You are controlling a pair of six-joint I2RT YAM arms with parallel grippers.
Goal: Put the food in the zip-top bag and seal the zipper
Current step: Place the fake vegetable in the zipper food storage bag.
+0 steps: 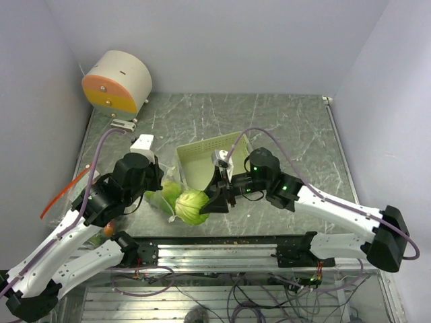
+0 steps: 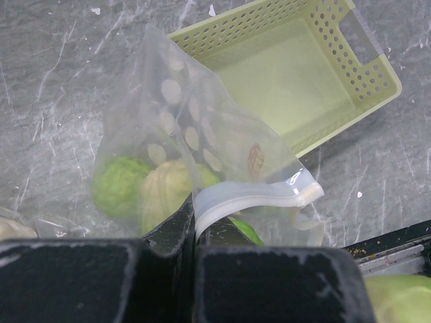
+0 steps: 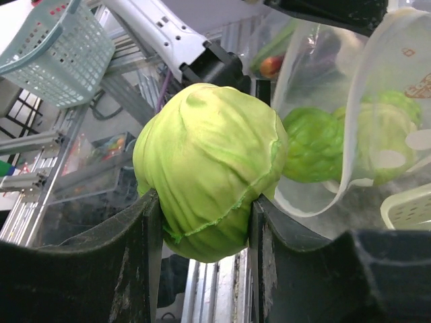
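My left gripper (image 2: 194,225) is shut on the white zipper rim (image 2: 249,200) of the clear zip-top bag (image 2: 182,141) and holds its mouth up. Two light-green balls (image 2: 121,185) lie inside the bag, also seen in the right wrist view (image 3: 316,145). My right gripper (image 3: 202,222) is shut on another light-green ball (image 3: 209,168), held at the bag's mouth near the table's front edge (image 1: 192,206). A small red-orange piece (image 3: 271,65) lies to the left of the bag. The carrot is not clearly visible.
The pale-green basket (image 1: 205,160) lies tilted and empty just behind the bag; it also shows in the left wrist view (image 2: 296,67). A round beige-and-orange device (image 1: 118,82) stands at the back left. A metal rail (image 1: 222,245) runs along the table's near edge.
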